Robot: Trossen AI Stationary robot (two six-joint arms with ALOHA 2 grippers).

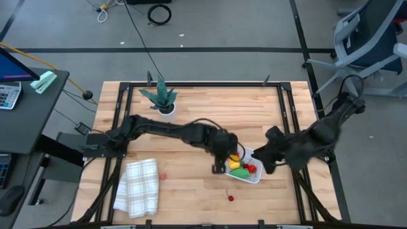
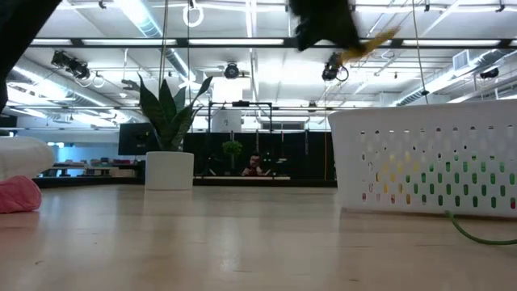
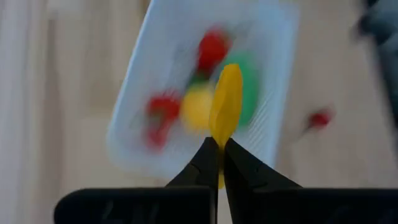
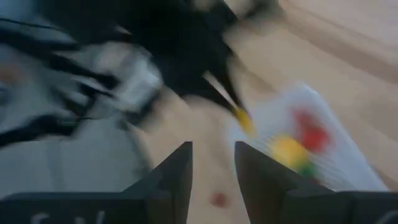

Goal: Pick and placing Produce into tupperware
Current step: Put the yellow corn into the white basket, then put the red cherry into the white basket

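The white tupperware [image 1: 253,177] sits right of the table's middle, with green [image 1: 240,172], yellow [image 3: 196,107] and red [image 1: 250,168] produce in it. Above its left end, my left gripper [image 1: 230,159] is shut on a long yellow produce piece [image 3: 226,99]. Another red piece [image 1: 230,198] lies on the table nearer the front, and a pinkish one [image 1: 163,176] lies beside the cloth. My right gripper [image 4: 212,168] hovers open at the container's right, with nothing between its fingers. My left gripper pinches one end of the yellow piece [image 3: 219,138] between its two fingertips [image 3: 208,155]. The fingers slant down from the table's left. The piece sticks out beyond the fingertips, lifted clear above the tupperware [image 3: 273,37].
A white checked cloth [image 1: 137,186] lies at the front left. A potted plant [image 1: 162,98] stands at the far left. Bare wood lies between the cloth and the container. A thin green strand [image 2: 477,234] lies in front of the container in the low view.
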